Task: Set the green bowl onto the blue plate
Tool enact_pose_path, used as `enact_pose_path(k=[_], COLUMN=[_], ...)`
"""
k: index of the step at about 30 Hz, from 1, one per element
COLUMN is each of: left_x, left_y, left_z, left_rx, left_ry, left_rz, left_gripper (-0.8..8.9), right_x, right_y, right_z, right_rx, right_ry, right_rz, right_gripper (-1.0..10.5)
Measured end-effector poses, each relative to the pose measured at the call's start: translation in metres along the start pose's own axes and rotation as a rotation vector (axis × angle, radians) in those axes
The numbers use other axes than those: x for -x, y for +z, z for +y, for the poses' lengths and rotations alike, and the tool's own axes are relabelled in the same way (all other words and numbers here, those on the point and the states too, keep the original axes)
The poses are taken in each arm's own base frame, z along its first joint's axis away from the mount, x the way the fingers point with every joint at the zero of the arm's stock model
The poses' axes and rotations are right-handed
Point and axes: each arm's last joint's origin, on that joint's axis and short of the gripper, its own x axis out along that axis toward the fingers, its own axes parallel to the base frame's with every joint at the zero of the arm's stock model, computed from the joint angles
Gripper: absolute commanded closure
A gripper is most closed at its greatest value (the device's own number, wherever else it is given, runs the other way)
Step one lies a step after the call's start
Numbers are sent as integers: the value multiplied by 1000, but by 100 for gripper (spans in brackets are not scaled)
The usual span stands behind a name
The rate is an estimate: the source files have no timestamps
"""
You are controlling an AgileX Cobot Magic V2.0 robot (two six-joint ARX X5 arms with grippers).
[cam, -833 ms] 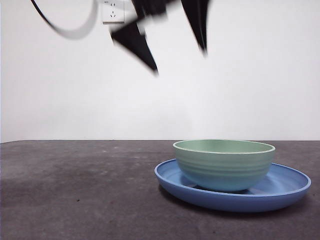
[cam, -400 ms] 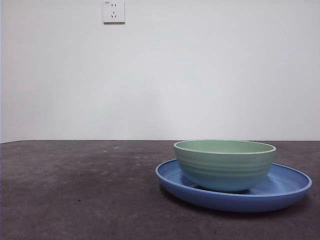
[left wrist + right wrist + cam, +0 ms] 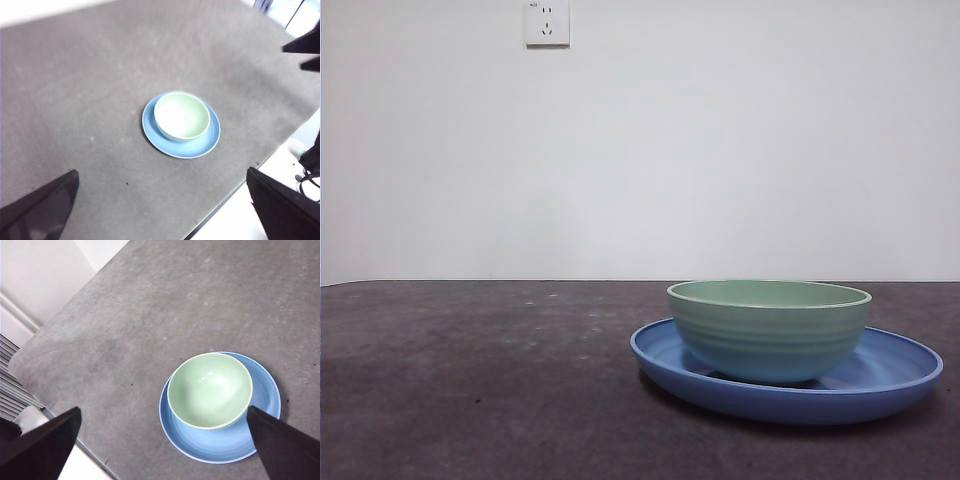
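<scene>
The green bowl (image 3: 769, 328) stands upright inside the blue plate (image 3: 895, 375), slightly off the plate's middle, at the right of the front view. Both wrist views look down on the pair from high up: bowl (image 3: 181, 117) on plate (image 3: 211, 140), and bowl (image 3: 209, 389) on plate (image 3: 263, 412). My left gripper (image 3: 162, 210) is open, well above the table, holding nothing. My right gripper (image 3: 165, 447) is open too, raised above the bowl and plate, empty. Neither arm shows in the front view.
A dark grey mat (image 3: 470, 380) covers the table. A white wall with a socket (image 3: 547, 22) stands behind. The table's edge (image 3: 225, 205) shows in the left wrist view, and its rounded corner (image 3: 20, 360) in the right wrist view.
A second ago a dark, blurred arm hung at the top of the front view; it has since left the view. Bowl and plate have not moved.
</scene>
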Motion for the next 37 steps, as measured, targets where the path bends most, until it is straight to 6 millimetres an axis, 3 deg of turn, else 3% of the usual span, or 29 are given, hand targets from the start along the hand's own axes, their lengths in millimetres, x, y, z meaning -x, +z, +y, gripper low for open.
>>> enact_pose_path(k=[6, 13, 29, 33, 37], left_x=[23, 1, -5, -5, -5], left_y=[-57, -89, -85, -85, -85], left_z=[10, 15, 14, 14, 14], left_rx=[-18, -24, -23, -23, -23], left_ry=[-20, -8, -14, -14, -14], left_rz=[-127, -54, -94, -94, -94], left_gripper=[188, 188, 188, 188, 188], right_x=[0, 0, -6, -23, -54], right_y=[0, 0, 1, 2, 8], right_z=[0, 0, -6, -18, -40], right_rx=[0, 0, -76, -163, -241], right_ry=[2, 2, -64, -96, -115], right_rz=[0, 0, 42, 154, 289], right_gripper=[294, 294, 295, 295, 295])
